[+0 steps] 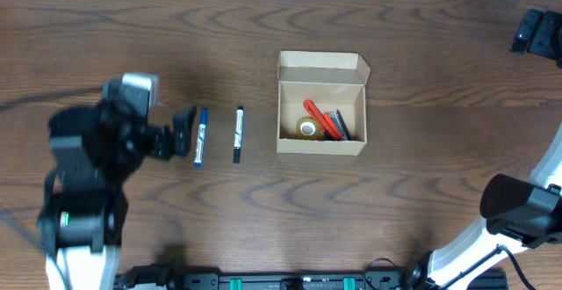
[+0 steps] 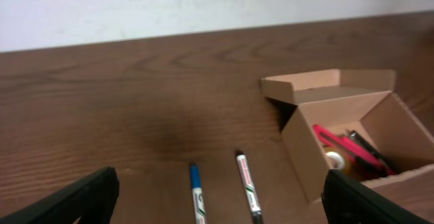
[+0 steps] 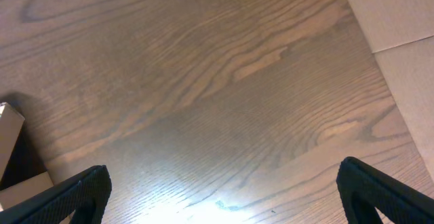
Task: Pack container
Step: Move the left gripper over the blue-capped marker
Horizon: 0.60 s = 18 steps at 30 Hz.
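Observation:
The container (image 1: 321,147) is a tan cardboard box at the table's middle, its flap lid open at the back. Inside lie a tape roll (image 1: 307,129), a red marker (image 1: 320,119) and a dark marker. A blue marker (image 1: 199,136) and a black marker (image 1: 238,134) lie on the table left of the box. My left gripper (image 1: 183,132) is open and empty, just left of the blue marker. The left wrist view shows the blue marker (image 2: 197,195), the black marker (image 2: 248,187) and the box (image 2: 305,146) between and beyond the open fingers (image 2: 220,203). My right gripper (image 1: 537,33) is far right at the back, open over bare table (image 3: 224,197).
The table is dark brown wood (image 1: 421,211). The right arm's base (image 1: 518,211) stands at the front right edge. A corner of the box (image 3: 10,132) shows at the left of the right wrist view. A light wall lies behind the table in the left wrist view.

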### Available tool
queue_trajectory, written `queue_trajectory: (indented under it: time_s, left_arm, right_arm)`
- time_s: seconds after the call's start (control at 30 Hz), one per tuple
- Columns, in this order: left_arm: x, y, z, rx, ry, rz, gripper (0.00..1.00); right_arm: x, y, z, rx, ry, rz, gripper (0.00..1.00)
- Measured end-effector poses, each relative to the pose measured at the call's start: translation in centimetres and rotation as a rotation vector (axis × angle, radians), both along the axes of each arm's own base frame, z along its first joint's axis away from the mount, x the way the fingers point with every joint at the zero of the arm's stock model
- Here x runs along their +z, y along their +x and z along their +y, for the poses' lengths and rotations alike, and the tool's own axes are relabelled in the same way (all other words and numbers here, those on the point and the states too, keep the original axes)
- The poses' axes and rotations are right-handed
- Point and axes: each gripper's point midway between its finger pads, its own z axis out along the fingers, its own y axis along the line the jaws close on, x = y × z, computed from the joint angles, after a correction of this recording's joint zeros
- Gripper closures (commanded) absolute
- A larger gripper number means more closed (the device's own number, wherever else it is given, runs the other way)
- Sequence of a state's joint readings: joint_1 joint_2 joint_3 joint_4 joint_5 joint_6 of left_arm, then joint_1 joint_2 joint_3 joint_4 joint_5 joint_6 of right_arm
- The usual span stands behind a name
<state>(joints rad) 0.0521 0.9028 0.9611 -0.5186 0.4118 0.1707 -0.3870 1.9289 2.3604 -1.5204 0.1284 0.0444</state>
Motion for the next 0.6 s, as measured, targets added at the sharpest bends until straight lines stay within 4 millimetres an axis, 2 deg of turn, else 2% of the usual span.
queue_trajectory:
  time_s: [0.13,0.3,0.43,0.6]
  left_arm:
    - [-4.5,2.3,0.0,-0.011,0.004,0.149,0.05]
    - [-8.7,3.4,1.0,0.049,0.013,0.291,0.05]
    - [-12.1,3.0,2.6,0.156,0.045,0.432,0.05]
    - [-16.5,0.5,3.4,0.221,0.084,0.659,0.05]
  right_arm:
    - [0.0,0.0,0.0,0.0,0.0,0.0,0.01]
    - [0.0,0.0,0.0,0.0,0.0,0.0,0.01]
    - [0.0,0.0,0.0,0.0,0.0,0.0,0.01]
    - [0.0,0.0,0.0,0.0,0.0,-0.001,0.01]
